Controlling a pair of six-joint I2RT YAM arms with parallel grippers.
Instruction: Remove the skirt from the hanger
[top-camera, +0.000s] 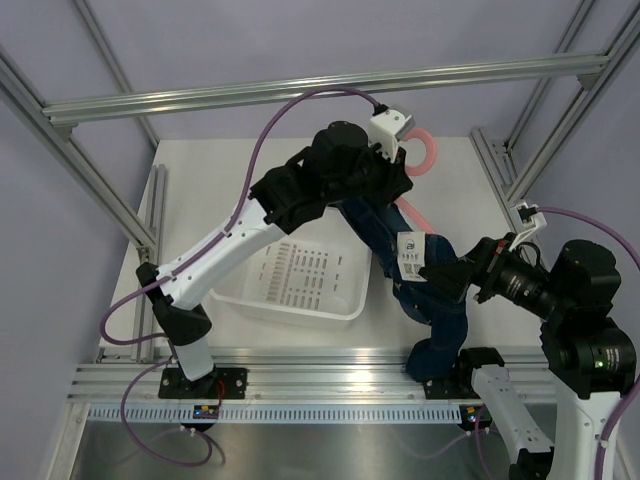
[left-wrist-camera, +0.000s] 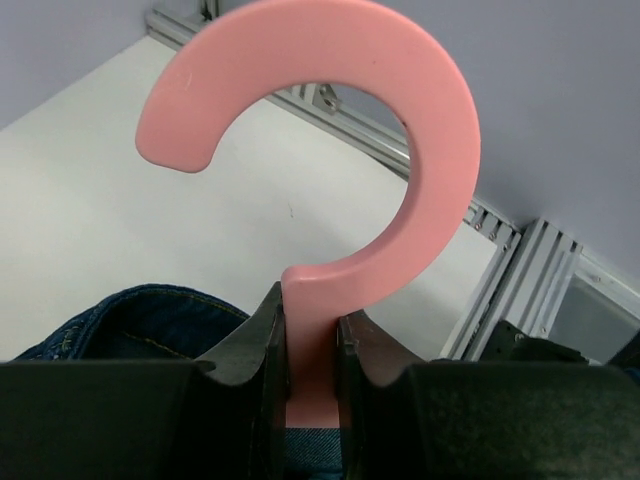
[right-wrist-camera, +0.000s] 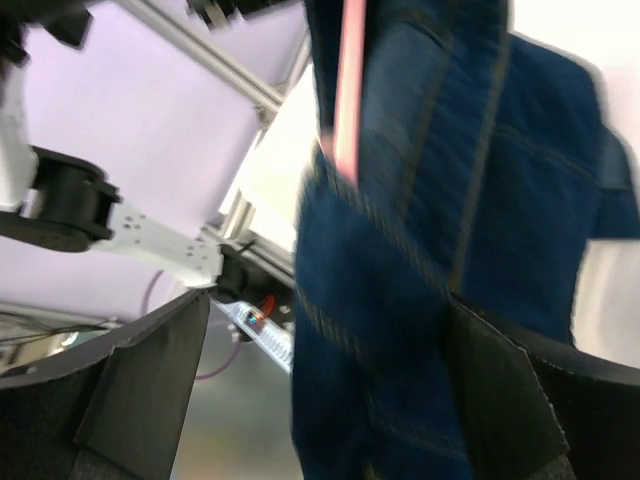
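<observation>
A flat matte white tabletop (top-camera: 250, 190) sits inside a cage of silver aluminium extrusion rails (top-camera: 320, 88). Plain pale lavender wall panels (top-camera: 300, 40) enclose it, evenly lit. A brushed grey metal surface (top-camera: 330, 450) lies along the near edge.

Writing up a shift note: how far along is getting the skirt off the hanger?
Done: the left gripper is shut on the neck of the hanger, just below its hook. In hand: the right gripper is open, its jaws either side of the skirt, gripping nothing. Left: the skirt hangs from the hanger, so the whole pull-off remains.
</observation>
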